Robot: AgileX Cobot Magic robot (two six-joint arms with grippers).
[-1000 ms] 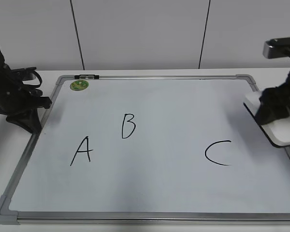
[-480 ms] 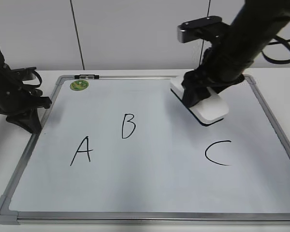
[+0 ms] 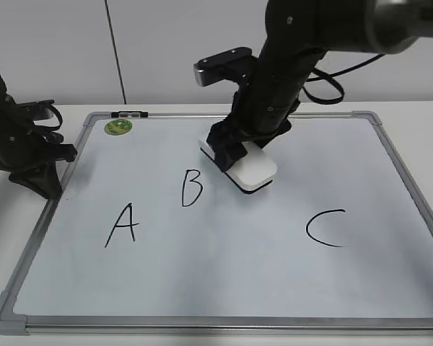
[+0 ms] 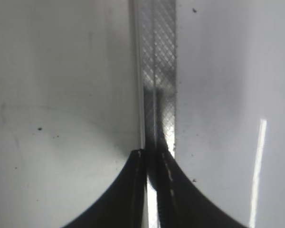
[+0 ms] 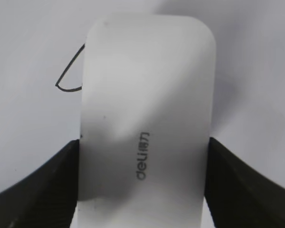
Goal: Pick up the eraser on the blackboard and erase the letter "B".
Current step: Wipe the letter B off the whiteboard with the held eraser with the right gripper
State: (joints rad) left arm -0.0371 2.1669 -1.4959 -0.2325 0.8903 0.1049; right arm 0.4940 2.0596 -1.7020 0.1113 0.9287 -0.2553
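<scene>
1 right gripper (image 3: 239, 153) clamps the eraser (image 3: 250, 171) flat-side down beside the letter "B" (image 3: 191, 188), poised for wiping.

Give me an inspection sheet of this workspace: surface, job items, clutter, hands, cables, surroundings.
Surface: white table under the whiteboard.
Job items: eraser held just right of the letter "B", which is unerased; A and C intact.
Clutter: green sticker.
Hands: right hand shut on eraser; left hand closed at the board's frame.
Cables: black cable on right arm.
Surroundings: white panelled wall.
</scene>
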